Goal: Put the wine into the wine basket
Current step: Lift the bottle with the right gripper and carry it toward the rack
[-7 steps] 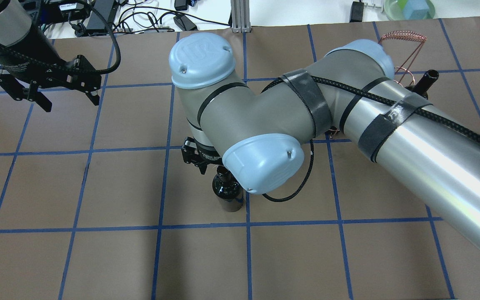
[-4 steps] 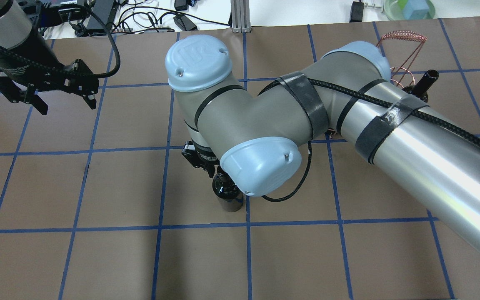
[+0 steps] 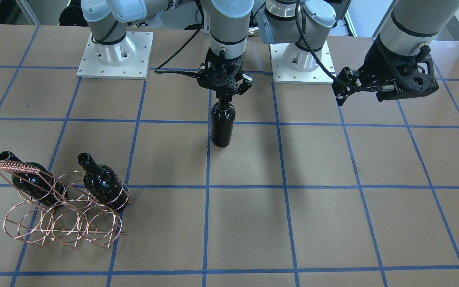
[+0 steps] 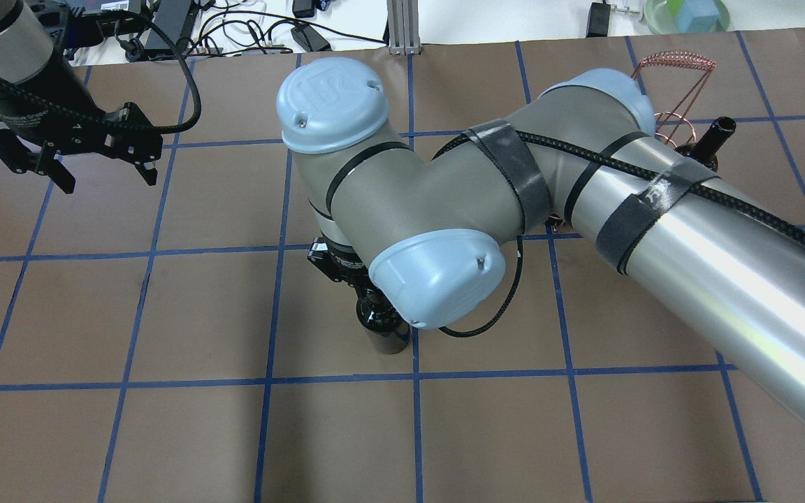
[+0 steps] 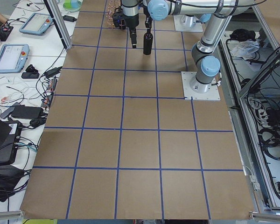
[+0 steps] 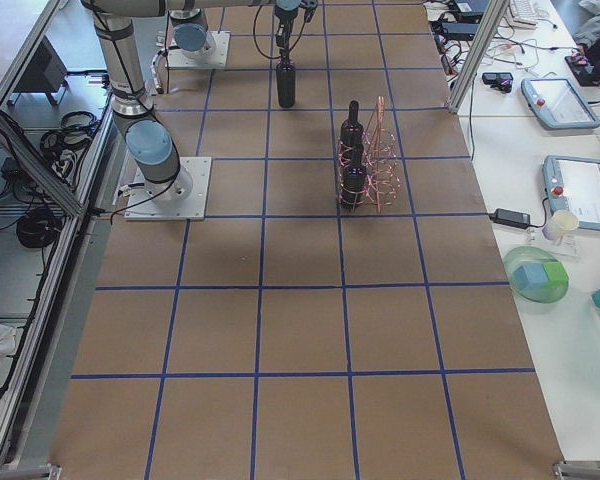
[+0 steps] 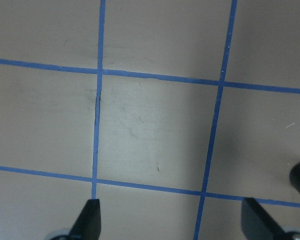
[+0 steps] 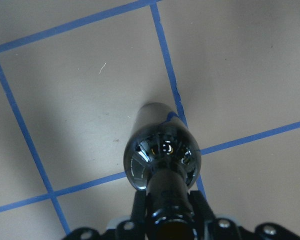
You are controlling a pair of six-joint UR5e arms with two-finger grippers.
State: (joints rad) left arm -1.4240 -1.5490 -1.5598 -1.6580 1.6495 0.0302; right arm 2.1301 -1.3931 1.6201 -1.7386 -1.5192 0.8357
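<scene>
A glossy black wine bottle (image 3: 222,127) stands upright near the table's middle; it also shows in the overhead view (image 4: 383,328) and the right wrist view (image 8: 162,155). My right gripper (image 3: 223,89) is straight above it, shut on its neck, as the right wrist view (image 8: 167,220) confirms. The copper wire wine basket (image 3: 62,217) sits far off on my right side, with two like bottles (image 3: 34,179) (image 3: 102,181) leaning in it. My left gripper (image 4: 104,176) is open and empty, above bare table on my left; its fingertips (image 7: 90,220) show in the left wrist view.
The basket's coiled handle (image 4: 675,61) and one bottle neck (image 4: 717,136) show behind my right arm (image 4: 654,202) in the overhead view. Cables and boxes (image 4: 165,28) lie beyond the far table edge. Both arm bases (image 3: 114,56) stand at the robot's side.
My left gripper has barely moved, still open. My right gripper stays on the bottle's neck and has barely shifted.
</scene>
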